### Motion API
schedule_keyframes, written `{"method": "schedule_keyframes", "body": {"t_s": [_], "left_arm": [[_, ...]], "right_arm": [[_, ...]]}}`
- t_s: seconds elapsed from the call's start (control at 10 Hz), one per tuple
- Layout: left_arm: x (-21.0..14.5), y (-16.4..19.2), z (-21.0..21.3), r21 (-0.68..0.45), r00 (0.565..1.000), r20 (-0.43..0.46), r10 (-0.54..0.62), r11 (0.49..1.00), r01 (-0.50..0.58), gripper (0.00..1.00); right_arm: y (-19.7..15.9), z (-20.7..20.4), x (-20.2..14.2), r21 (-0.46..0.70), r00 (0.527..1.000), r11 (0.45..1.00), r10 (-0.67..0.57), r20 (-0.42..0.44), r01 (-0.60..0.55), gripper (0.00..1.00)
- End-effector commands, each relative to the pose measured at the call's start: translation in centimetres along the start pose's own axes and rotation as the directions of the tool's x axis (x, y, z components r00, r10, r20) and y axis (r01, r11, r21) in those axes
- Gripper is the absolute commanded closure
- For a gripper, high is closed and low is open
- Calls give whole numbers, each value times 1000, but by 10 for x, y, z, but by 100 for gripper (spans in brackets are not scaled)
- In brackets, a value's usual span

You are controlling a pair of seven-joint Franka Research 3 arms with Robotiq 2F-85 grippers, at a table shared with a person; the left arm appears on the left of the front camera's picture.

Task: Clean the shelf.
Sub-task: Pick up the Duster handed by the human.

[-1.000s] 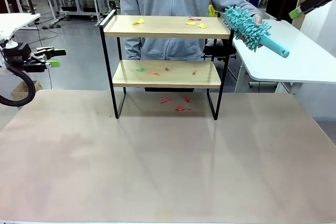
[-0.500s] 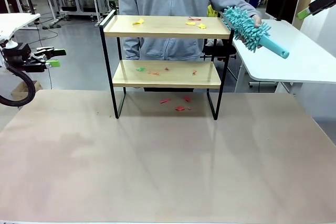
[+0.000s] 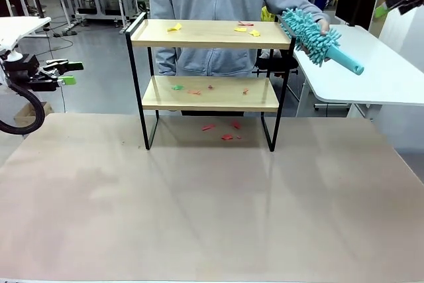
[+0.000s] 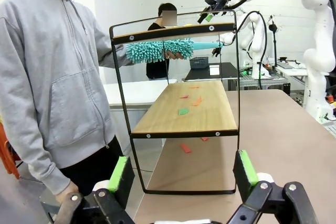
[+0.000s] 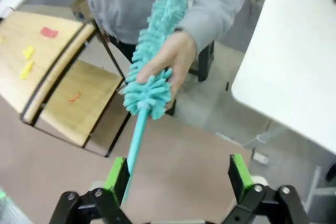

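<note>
Shelf (image 3: 211, 34) sits upper centre of the front view, on the tan table (image 3: 199, 217). Coloured paper scraps (image 3: 175, 28) lie on both boards and on the table underneath. Person's hand (image 5: 170, 61) holds a teal microfiber duster (image 5: 163, 19) at the shelf's right end. Right gripper (image 5: 178, 174), upper right: jaws apart, empty. Left gripper (image 4: 181, 171), far left: jaws apart, empty.
</note>
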State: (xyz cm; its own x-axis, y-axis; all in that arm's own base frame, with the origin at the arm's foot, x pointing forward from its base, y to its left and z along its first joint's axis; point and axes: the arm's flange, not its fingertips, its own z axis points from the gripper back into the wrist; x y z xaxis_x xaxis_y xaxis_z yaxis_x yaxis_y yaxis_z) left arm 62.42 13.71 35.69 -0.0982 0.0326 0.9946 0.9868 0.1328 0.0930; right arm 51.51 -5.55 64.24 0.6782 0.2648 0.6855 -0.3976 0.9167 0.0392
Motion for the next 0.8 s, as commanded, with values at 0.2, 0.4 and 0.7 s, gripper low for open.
{"method": "schedule_keyframes", "body": {"t_s": [0.2,0.4,0.7], "left_arm": [[2,-1,0,-3,1000,3,-5,1000,5,0],[2,-1,0,-3,1000,3,-5,1000,5,0],[2,-1,0,-3,1000,3,-5,1000,5,0]], "right_arm": [[63,-21,-32,-12,997,998,-59,-40,59,0],[78,-37,-38,-29,998,999,-39,-47,38,0],[82,-59,-41,-78,996,995,-69,-50,65,0]]}}
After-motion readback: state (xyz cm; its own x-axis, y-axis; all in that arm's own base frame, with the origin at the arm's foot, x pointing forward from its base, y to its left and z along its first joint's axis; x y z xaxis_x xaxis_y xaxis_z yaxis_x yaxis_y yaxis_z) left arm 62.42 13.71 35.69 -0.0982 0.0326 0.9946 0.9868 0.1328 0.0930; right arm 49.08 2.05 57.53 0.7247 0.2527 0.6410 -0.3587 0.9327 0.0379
